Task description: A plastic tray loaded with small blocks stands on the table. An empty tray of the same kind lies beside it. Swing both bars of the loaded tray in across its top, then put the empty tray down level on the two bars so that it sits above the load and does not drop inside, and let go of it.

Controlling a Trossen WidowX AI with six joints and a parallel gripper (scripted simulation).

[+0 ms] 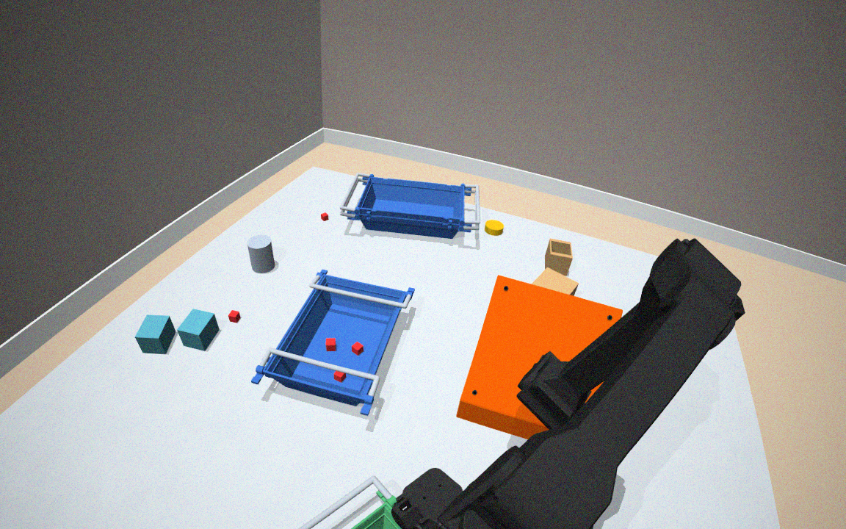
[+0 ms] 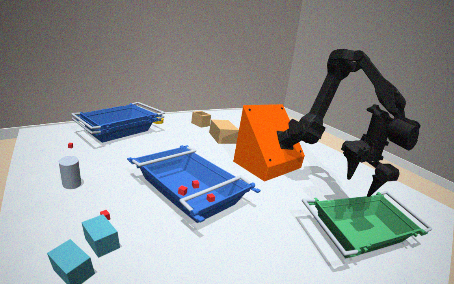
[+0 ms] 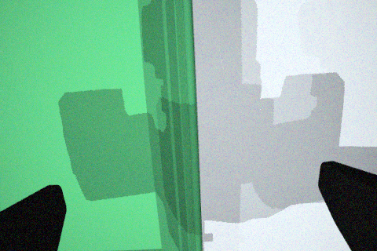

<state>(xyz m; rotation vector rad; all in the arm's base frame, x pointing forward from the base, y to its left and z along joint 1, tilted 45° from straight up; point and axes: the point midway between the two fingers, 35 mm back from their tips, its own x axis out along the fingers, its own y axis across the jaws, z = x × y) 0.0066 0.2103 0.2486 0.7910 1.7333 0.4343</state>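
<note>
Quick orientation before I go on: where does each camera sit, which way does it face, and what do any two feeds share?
Top: high behind the arm, looking down over the table; shows the loaded blue tray and the arm's links.
Exterior: off the table's side, facing across; shows the whole arm and open gripper above the green tray.
Wrist: on the gripper, looking straight down; fingertips straddle the green wall.
Shared: top and exterior both show the orange wedge.

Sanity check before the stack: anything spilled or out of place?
Yes. Two red blocks lie on the table outside the loaded blue tray: one beside the teal cubes, one near the far blue tray.
</note>
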